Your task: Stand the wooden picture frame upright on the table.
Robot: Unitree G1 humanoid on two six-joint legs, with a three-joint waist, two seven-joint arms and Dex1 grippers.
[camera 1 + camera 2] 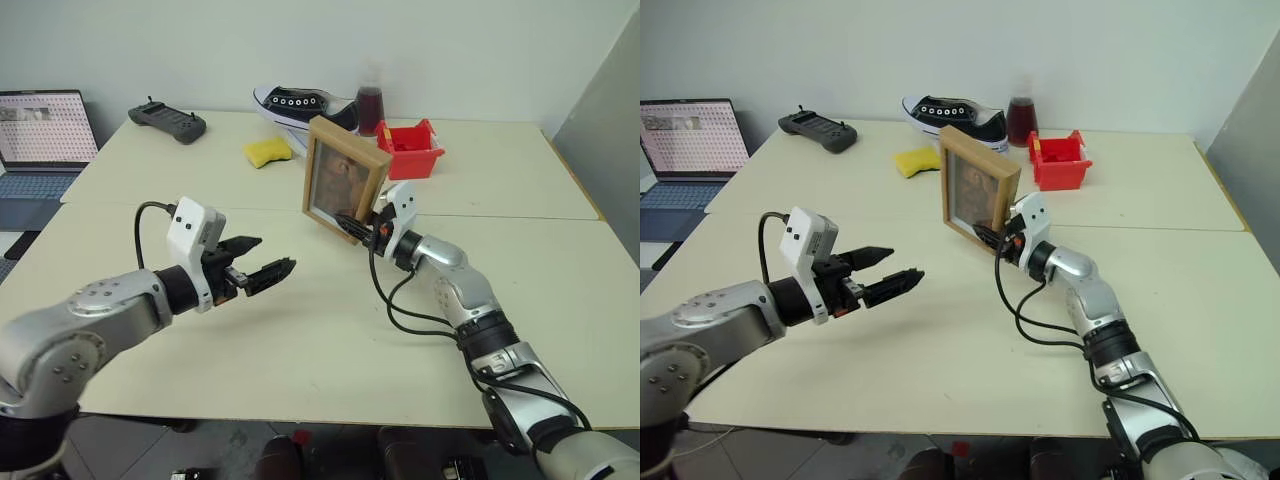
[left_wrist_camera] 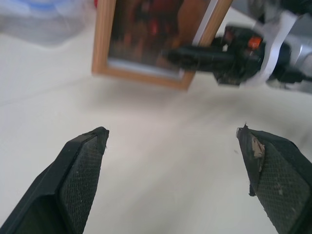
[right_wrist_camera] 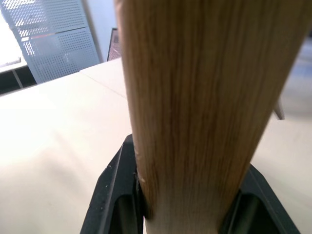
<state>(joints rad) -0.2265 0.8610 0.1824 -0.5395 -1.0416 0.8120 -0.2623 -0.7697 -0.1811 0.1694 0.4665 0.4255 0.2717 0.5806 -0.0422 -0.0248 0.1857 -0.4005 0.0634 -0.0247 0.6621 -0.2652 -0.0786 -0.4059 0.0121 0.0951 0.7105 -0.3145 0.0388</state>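
A: What do you count, left to right?

B: One laptop [image 1: 40, 140], controller [image 1: 167, 122], sponge [image 1: 267, 152], sneaker [image 1: 305, 107], bottle [image 1: 370, 105], red bin [image 1: 410, 148].

A: Room?

B: Your table [image 1: 300, 340] lies bare in front.

A: Claws?

B: Left gripper [image 1: 258, 262] spread, empty. Right gripper [image 1: 362, 228] pinches the upright wooden picture frame [image 1: 343, 178] mid-table.

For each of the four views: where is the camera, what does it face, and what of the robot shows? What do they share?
Left eye: head, looking down over the table; both arms, left claw open.
Right eye: the same, shifted sideways.
Left wrist: along its open fingers toward the frame and right claw.
Right wrist: along its claw, shut on the frame's edge.
Shared: the frame in all four.
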